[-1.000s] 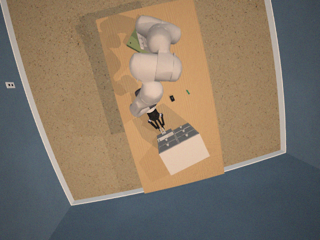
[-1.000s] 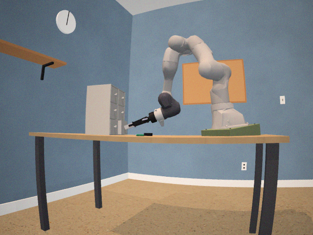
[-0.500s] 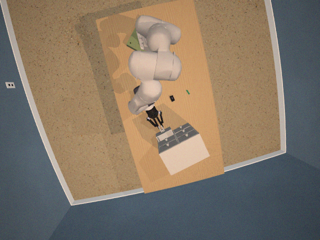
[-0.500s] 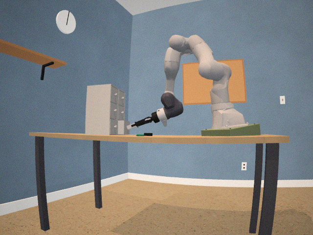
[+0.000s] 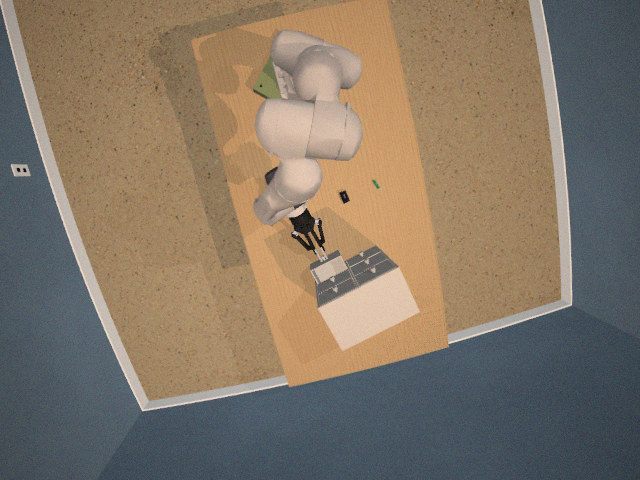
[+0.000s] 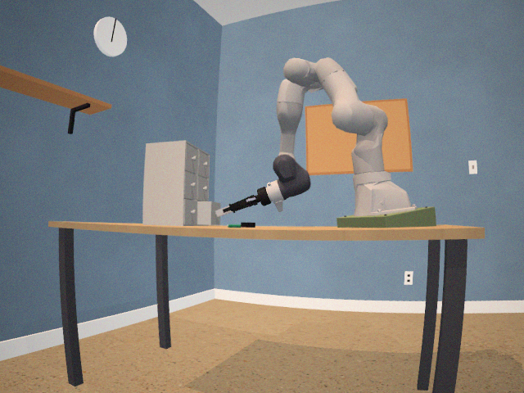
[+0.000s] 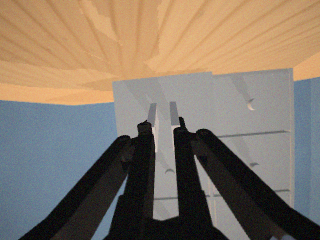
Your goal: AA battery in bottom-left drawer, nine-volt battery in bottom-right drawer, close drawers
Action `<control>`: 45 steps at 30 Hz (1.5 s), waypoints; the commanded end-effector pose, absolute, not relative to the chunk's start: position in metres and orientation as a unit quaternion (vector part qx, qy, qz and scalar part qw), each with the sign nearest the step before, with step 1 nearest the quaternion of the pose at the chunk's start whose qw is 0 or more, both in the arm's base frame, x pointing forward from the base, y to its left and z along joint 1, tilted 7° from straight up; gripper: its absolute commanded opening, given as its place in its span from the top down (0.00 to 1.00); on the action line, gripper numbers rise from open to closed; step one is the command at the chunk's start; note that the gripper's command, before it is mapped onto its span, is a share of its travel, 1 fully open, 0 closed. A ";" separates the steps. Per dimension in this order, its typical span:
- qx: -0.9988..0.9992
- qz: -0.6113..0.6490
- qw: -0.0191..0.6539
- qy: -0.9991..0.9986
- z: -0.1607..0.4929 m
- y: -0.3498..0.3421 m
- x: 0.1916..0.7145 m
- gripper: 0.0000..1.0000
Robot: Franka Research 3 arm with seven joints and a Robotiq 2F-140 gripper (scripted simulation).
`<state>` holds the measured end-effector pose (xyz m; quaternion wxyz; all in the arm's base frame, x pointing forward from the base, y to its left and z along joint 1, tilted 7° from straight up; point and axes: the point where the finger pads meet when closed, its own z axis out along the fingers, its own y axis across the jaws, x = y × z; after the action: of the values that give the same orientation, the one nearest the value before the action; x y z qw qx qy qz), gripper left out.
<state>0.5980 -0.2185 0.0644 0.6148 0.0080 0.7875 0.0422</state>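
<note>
The small grey chest (image 5: 369, 307) (image 6: 163, 182) (image 7: 250, 150) stands near one end of the table. Its bottom-row right drawer (image 5: 330, 267) (image 6: 205, 213) (image 7: 135, 100) is pulled part way out, and what I see of its inside is empty. My gripper (image 5: 320, 254) (image 6: 219, 210) (image 7: 163, 112) is low at that drawer's front, with its fingers shut on the drawer's handle. The other drawers sit flush. The green AA battery (image 5: 375, 183) (image 6: 232, 225) and the black nine-volt battery (image 5: 343, 195) (image 6: 247, 224) lie on the table, apart from the chest, between it and the arm's base.
The wooden table (image 5: 403, 103) (image 6: 338, 232) carries the arm's green base plate (image 5: 267, 82) (image 6: 387, 219) at the end far from the chest. The table's edge runs close behind the chest.
</note>
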 end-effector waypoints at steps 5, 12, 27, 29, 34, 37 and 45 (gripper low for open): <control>0.006 0.041 0.616 0.787 0.064 -0.220 0.593 0.92; 0.006 0.041 0.616 0.787 0.064 -0.220 0.590 0.92; 0.006 0.041 0.616 0.787 0.064 -0.220 0.589 0.92; 0.006 0.041 0.616 0.787 0.064 -0.220 0.589 0.92; 0.006 0.041 0.616 0.787 0.064 -0.220 0.589 0.90; 0.006 0.041 0.616 0.787 0.064 -0.220 0.589 0.85; 0.006 0.041 0.616 0.787 0.064 -0.220 0.589 0.80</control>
<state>0.5904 -0.2190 0.0638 0.6155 0.0071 0.7870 0.0416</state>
